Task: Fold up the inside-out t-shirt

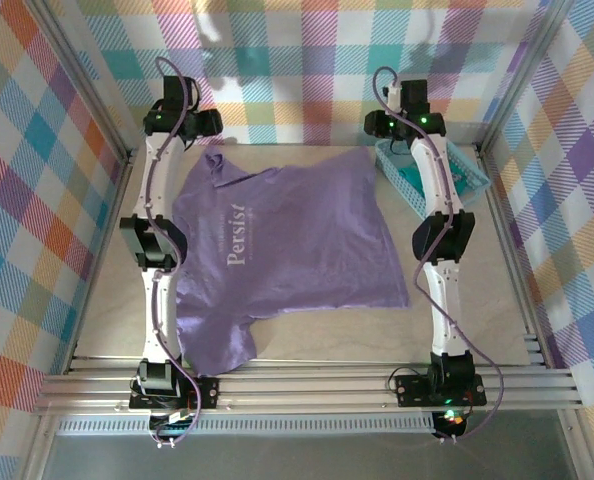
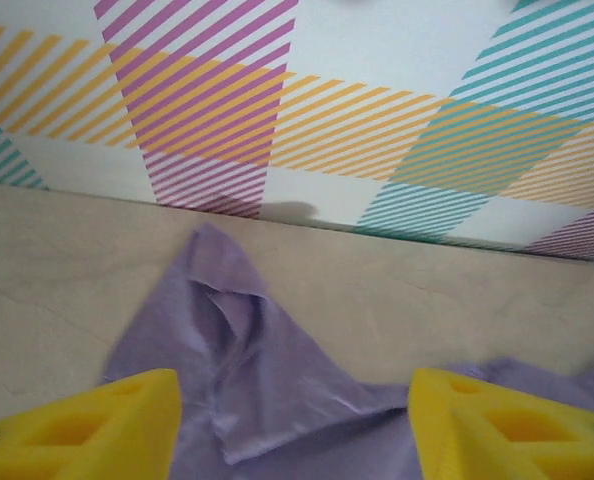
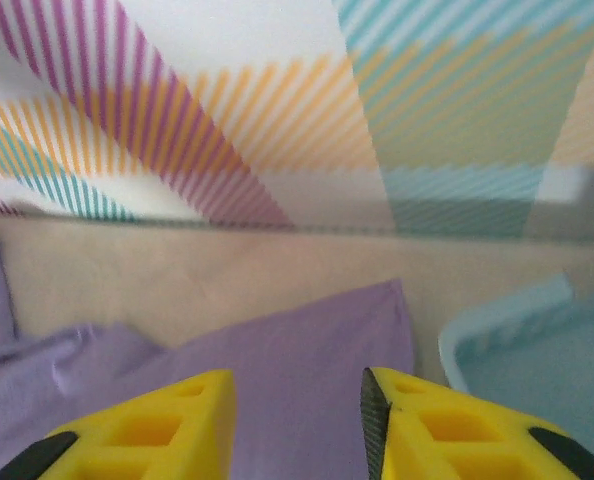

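The t-shirt is lying flat mid-tabletop, sleeves towards the left edge, hem towards the right. The left gripper, spread, is hovering above the far sleeve. The right gripper, also spread and pinching nothing, is hovering above the far hem corner.

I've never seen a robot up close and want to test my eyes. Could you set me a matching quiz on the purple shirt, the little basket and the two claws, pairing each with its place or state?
Things:
1. t-shirt
2. basket
3. left gripper
4. right gripper

Descriptions:
A. teal, in the far right corner
B. open, above a pointed, creased bit of purple cloth
C. lavender, spread out in the middle
D. open, above a smooth purple corner right beside something teal

Pairs: 1-C, 2-A, 3-B, 4-D
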Robot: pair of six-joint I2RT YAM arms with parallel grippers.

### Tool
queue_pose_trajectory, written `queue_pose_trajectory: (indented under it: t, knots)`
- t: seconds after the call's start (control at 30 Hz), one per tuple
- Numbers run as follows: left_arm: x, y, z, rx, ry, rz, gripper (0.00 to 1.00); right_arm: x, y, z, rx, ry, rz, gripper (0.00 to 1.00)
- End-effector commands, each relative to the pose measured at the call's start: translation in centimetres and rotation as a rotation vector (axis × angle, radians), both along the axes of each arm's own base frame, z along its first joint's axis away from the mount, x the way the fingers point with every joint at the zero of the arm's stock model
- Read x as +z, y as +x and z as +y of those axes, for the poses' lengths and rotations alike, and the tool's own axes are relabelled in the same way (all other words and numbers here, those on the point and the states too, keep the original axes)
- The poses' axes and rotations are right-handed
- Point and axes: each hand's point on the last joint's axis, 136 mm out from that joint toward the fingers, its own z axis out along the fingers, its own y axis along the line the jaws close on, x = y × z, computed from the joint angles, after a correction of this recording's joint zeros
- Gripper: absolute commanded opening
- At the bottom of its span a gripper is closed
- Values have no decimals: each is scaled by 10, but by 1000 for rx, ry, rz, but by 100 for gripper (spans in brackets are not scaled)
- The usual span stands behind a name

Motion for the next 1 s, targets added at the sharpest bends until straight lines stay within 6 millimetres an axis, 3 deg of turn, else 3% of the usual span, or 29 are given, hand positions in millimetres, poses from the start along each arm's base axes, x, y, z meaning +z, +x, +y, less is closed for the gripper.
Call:
queue_pose_trajectory:
  t: [0.0, 0.03, 0.1, 0.23, 0.33, 0.47, 0.57, 0.63, 0.77, 0.97]
  knots:
    - [97, -45, -6, -26, -74, -150, 65, 82, -46, 10, 60, -52, -94, 41]
    - [106, -58, -10, -37, -97, -176, 65, 81, -56, 14, 74, -62, -100, 43]
    - [98, -83, -15, -35, -123, -176, 66, 83, -81, 14, 89, -66, -98, 46]
    - [79, -137, -28, -14, -207, -194, 69, 51, -146, 13, 94, -91, 8, 53]
    - [28, -170, -50, -19, -264, -115, 70, 6, -201, 9, 58, -102, 134, 55]
    - [-41, -220, -77, -60, -318, 30, 70, -60, -278, -15, -60, -77, 330, 57]
    - [-89, -257, -93, -93, -317, 155, 70, -100, -328, -39, -166, -119, 474, 58]
    - [-110, -277, -101, -112, -325, 204, 70, -120, -355, -52, -230, -144, 558, 59]
    - [-123, -291, -122, -166, -331, 230, 71, -155, -392, -69, -316, -183, 708, 60]
    - [-128, -293, -140, -210, -307, 242, 71, -180, -415, -76, -376, -181, 818, 60]
